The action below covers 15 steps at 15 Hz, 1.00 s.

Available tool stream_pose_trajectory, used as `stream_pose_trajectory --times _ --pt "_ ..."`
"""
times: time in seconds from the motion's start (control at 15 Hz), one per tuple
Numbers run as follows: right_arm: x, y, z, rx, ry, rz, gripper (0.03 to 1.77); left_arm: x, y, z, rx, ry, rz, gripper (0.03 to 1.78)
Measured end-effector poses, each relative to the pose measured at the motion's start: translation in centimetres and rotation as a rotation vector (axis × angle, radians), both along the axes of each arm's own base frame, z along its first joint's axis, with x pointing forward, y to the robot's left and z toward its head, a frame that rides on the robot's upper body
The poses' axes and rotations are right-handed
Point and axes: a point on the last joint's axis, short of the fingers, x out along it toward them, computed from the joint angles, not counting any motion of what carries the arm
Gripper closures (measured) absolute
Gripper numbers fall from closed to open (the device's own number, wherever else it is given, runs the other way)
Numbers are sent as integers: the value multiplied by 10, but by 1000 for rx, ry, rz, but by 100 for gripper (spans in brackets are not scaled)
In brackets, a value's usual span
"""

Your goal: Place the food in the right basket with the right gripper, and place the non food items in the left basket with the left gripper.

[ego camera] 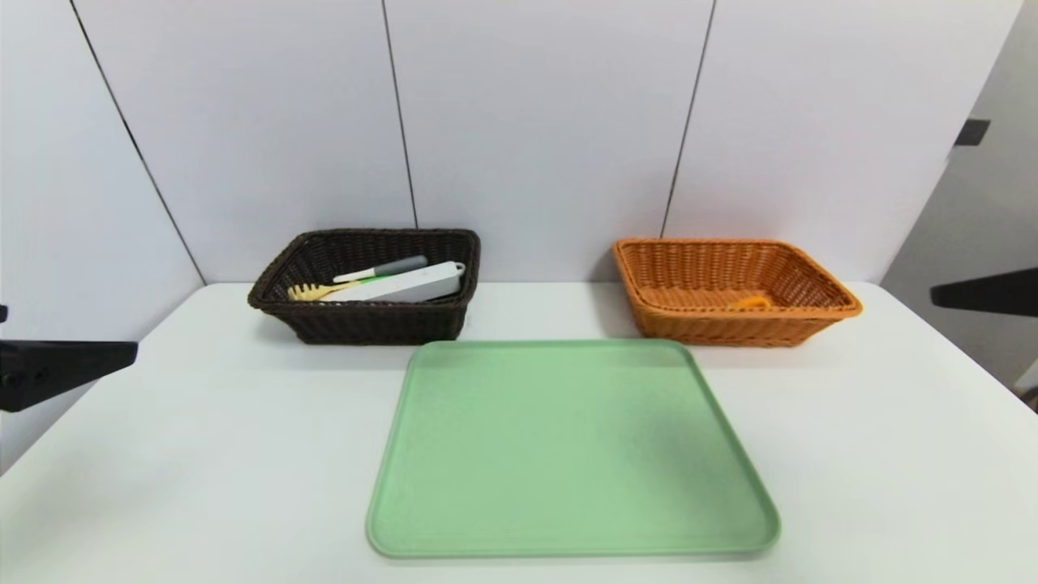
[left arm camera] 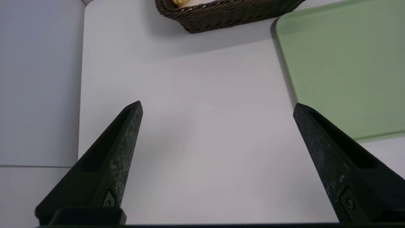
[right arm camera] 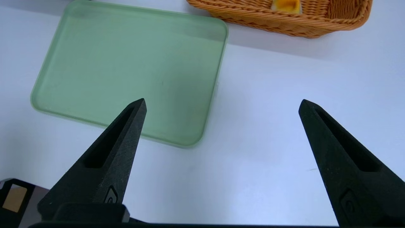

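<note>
1. While both arms hang back at the sides of the white table (ego camera: 203, 422), the left gripper (left arm camera: 218, 107) hovers over bare tabletop near the table's left edge, its fingers (left arm camera: 121, 142) spread wide with nothing between them.
2. The right gripper (right arm camera: 221, 104) hovers over the table's right part, just off the green tray (ego camera: 568, 446), its fingers (right arm camera: 335, 148) likewise spread wide and holding nothing.
3. The tray lies flat in the middle of the table, its low raised rim running all round and its surface bare; open tabletop lies on both of its long sides.
4. The dark brown basket (ego camera: 365, 320) stands at the back left, close to the wall panels (ego camera: 535, 122) and just beyond the tray's far left corner without touching it.
5. Inside it lie the non-food items: a white flat box (ego camera: 413, 284), a grey-and-white pen-like tool (ego camera: 381, 270) and a yellow pasta fork (ego camera: 312, 290), all below the rim.
6. The orange basket (ego camera: 730, 324) stands at the back right, just beyond the tray's far right corner, with a gap of table between the two baskets.
7. A small yellow-orange piece of food (ego camera: 750, 302) rests on its floor, near the front wall.
8. In the head view only the dark tips of the arms show, at the far left and far right edges of the scene.
</note>
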Motion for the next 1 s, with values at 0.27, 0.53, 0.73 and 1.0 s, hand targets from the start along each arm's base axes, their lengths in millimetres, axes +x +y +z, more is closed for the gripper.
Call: stream_pose_trajectory --times 0.27,0.53,0.73,1.0 --pt "-59 -19 -7 -2 -102 -44 11 -27 18 -16 76 -27 143 12" --pt "-104 -30 -20 -33 -182 -93 11 -56 29 -39 111 -39 254 12" --pt "-128 -34 -29 -39 -189 -107 11 -83 34 -62 121 -55 323 12" --pt "-151 -36 -37 -32 -225 -113 11 -123 35 -88 148 -75 385 12"
